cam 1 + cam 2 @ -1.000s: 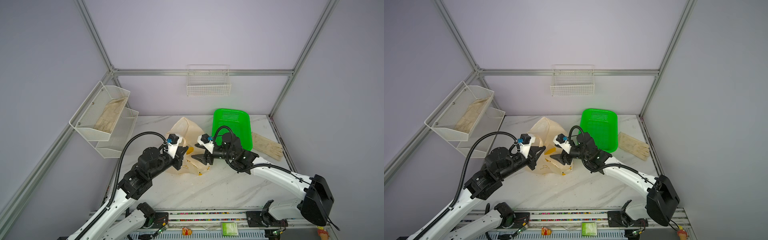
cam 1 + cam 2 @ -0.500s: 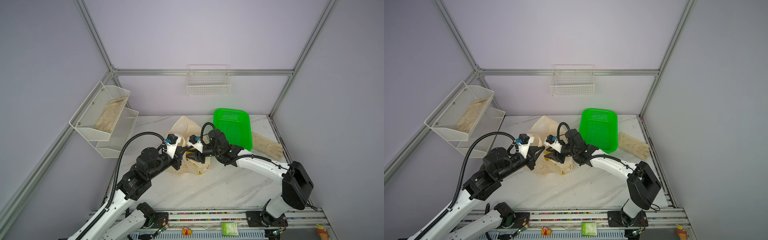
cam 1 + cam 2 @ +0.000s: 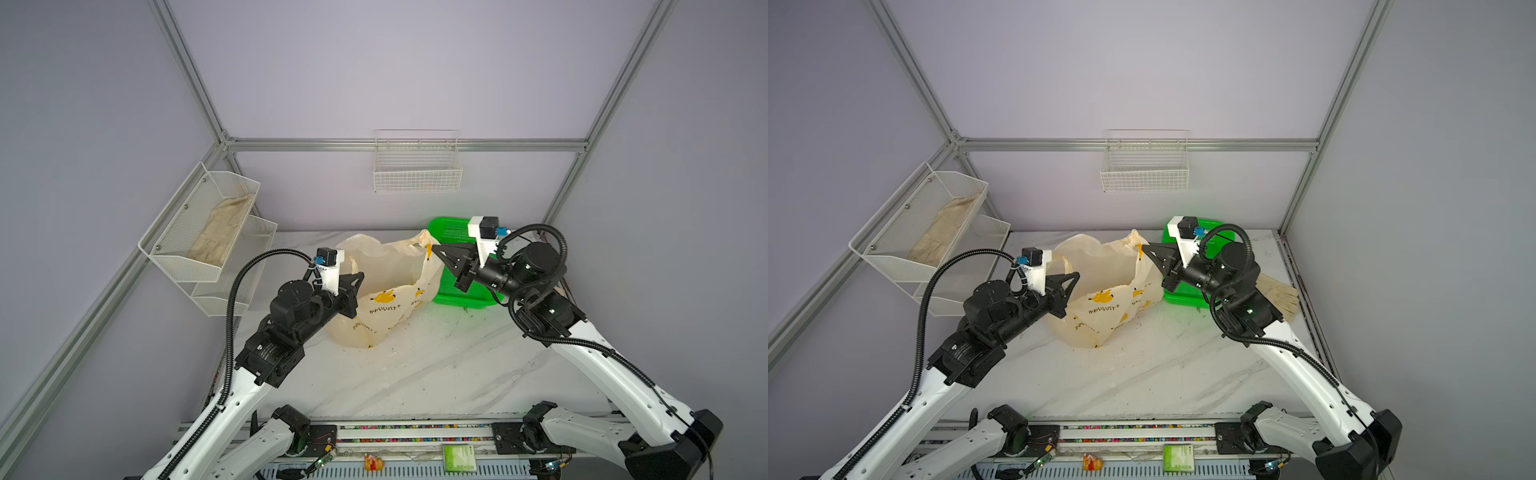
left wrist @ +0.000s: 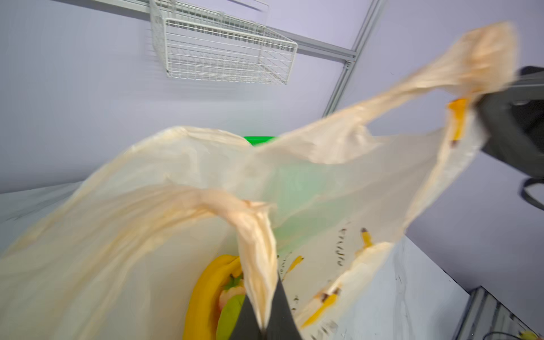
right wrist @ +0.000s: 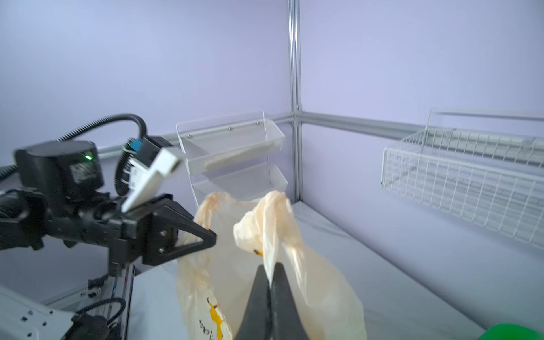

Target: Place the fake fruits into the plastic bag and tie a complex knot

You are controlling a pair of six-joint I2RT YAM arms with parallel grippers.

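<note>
Plastic bag point(image 3: 384, 320) sits on the table point(image 3: 436, 365) between the arms, fake fruits point(image 4: 203, 294) inside, left gripper point(image 3: 360, 275) and right gripper point(image 3: 433, 247) each pinched shut on a handle loop point(image 5: 273, 212), mouth stretched wide: thin film could slip out or tear if they pull harder, no knot tied yet.
</note>
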